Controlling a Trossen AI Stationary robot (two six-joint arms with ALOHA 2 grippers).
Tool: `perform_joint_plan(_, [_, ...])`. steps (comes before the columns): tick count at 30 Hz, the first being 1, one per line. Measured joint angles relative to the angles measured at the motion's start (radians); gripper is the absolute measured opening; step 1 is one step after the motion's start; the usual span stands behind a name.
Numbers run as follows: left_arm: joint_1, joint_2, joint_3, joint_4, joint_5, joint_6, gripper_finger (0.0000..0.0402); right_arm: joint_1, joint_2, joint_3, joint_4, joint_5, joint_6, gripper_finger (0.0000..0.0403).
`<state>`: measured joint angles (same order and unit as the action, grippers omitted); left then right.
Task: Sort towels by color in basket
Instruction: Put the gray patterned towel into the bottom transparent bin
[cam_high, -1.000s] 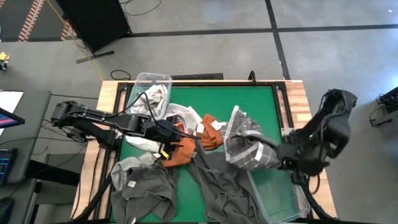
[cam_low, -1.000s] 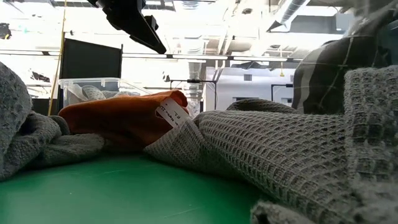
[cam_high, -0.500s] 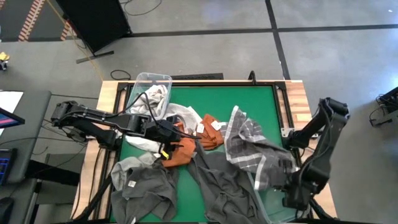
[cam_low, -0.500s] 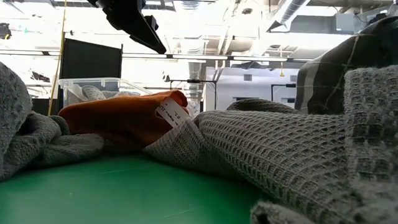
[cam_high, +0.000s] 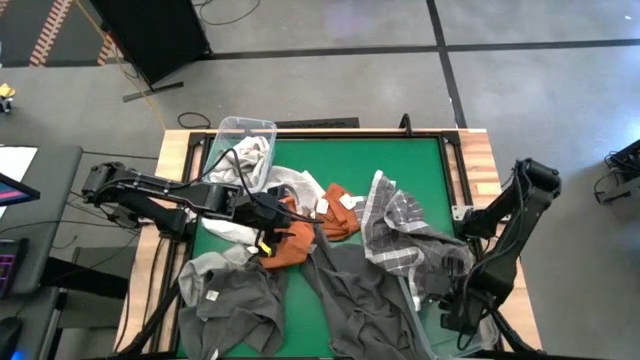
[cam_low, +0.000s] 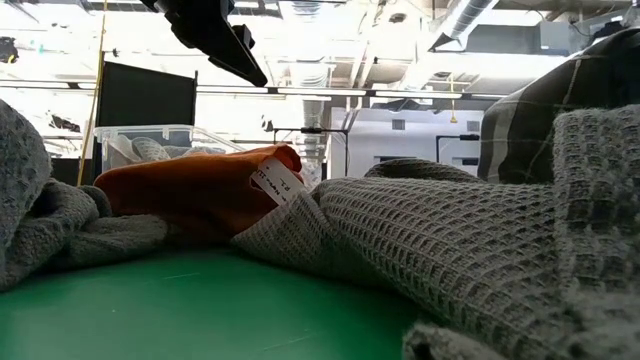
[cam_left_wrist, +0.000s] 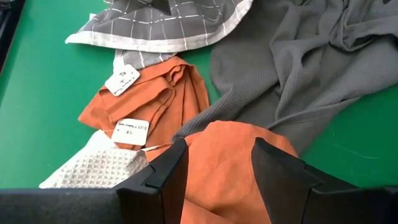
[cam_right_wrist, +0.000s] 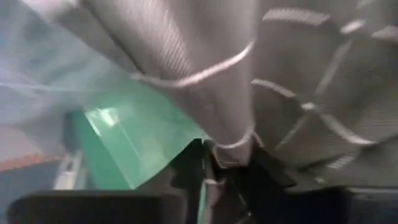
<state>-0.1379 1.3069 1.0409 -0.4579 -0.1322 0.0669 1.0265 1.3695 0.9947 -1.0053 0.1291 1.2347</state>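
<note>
The left gripper (cam_left_wrist: 214, 168) hangs with fingers spread over an orange towel (cam_left_wrist: 230, 162) near the middle of the green surface (cam_high: 400, 160). The right gripper (cam_high: 450, 315) is low at the right near corner, a dark checked towel (cam_high: 405, 235) between its fingers; whether it pinches cannot be told. Grey towels (cam_high: 355, 295) lie at the near edge.

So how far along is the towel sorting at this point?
Early. Done: some pale cloth sits in the clear bin. In hand: the right tool hangs over the bin at the table's right edge with the grey checked towel draped toward it; the left tool straddles an orange towel, fingers apart. Left: the dark grey towels spread on the mat.
</note>
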Motion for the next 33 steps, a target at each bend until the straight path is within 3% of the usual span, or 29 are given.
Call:
perform_joint_plan(6, [0.000,0.000,0.000,0.000,0.000,0.000,0.0167,-0.033,-0.151,0.000,0.012,0.009,0.015,0.0222])
perform_joint_plan(10, [0.000,0.000,0.000,0.000,0.000,0.000,0.0167,-0.060,-0.258,0.000,0.023,0.038,0.002,0.0258])
perform_joint_plan(16, [0.000,0.000,0.000,0.000,0.000,0.000,0.0167,-0.139,-0.402,0.001,0.077,0.167,-0.190,0.0267])
perform_joint_plan(22, [0.000,0.000,0.000,0.000,0.000,0.000,0.0167,-0.318,-0.480,0.008,0.068,0.290,-0.481,0.0267])
perform_joint_plan(26, [0.000,0.000,0.000,0.000,0.000,0.000,0.0167,-0.476,-0.473,0.008,0.038,0.261,-0.621,0.0268])
perform_joint_plan(33, [0.000,0.000,0.000,0.000,0.000,0.000,0.0167,-0.707,-0.374,0.008,0.026,0.042,-0.771,0.0268])
